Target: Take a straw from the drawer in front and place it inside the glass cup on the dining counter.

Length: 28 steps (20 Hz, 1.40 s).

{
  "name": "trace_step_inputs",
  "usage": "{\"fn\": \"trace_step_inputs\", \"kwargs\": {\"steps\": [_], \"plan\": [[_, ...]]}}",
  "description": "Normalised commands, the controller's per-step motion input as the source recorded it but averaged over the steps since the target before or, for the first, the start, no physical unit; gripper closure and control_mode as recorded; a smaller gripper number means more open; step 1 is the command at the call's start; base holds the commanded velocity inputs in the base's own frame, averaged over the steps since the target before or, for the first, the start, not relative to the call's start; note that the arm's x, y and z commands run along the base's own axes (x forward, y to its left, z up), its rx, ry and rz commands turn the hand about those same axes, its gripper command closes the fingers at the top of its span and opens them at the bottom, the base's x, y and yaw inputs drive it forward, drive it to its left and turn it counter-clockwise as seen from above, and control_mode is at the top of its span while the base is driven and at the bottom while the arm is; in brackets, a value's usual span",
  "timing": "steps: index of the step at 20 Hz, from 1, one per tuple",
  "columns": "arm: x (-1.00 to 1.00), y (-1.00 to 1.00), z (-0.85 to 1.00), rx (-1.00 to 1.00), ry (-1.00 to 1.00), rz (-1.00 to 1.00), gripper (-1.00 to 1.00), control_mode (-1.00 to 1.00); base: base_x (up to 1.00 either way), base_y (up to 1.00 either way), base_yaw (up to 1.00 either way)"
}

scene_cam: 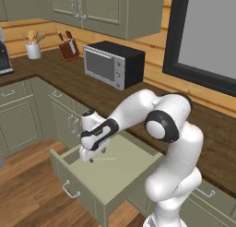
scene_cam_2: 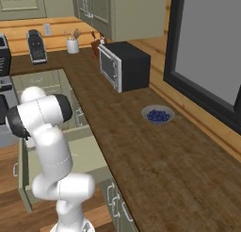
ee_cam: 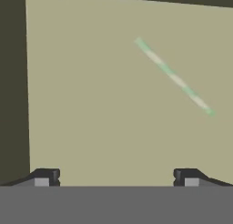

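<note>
The drawer (scene_cam: pixel 73 188) stands pulled open, with a sage-green front, a silver bar handle and a pale green floor (scene_cam_2: pixel 90 156). The straw (ee_cam: pixel 174 76) lies flat on that floor as a thin pale stick, slanting across the upper right of the hand view; in the left base view the straw (scene_cam: pixel 107 158) shows faintly just right of the hand. My gripper (scene_cam: pixel 92 158) hangs low over the drawer's inside, pointing down. Its jaws (ee_cam: pixel 116 176) are open and hold nothing, and the straw lies ahead of them and off to the right. The glass cup and the dining counter are out of view.
A dark-wood worktop (scene_cam_2: pixel 141 146) runs over the cabinets behind the drawer. On it stand a microwave (scene_cam: pixel 113 64), a knife block (scene_cam: pixel 69 48), a utensil holder (scene_cam: pixel 33 49), a coffee machine (scene_cam_2: pixel 36 46) and a bowl of blueberries (scene_cam_2: pixel 158 115). The drawer's side walls rise around the gripper.
</note>
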Motion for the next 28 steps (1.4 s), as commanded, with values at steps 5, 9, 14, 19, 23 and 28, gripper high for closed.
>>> {"fn": "trace_step_inputs", "kwargs": {"steps": [5, 9, 14, 19, 23, 28], "plan": [[0.45, -0.13, -0.16, 0.00, 0.00, 0.13, -1.00, -1.00, 0.00, 0.00, 0.00], [0.38, 0.00, -0.41, 0.00, 0.00, 0.16, -1.00, -1.00, 0.00, 0.00, 0.00], [0.45, -0.01, -0.35, 0.00, 0.00, 0.15, -1.00, -1.00, 0.00, 0.00, 0.00], [0.33, 0.00, -0.44, 0.00, 0.00, 0.13, -1.00, -1.00, 0.00, 0.00, 0.00], [0.13, 0.00, -0.37, 0.00, 0.00, 0.07, -1.00, -1.00, 0.00, 0.00, 0.00], [0.02, 0.00, -0.29, 0.00, 0.00, 0.03, -1.00, -1.00, 0.00, 0.00, 0.00]]}}
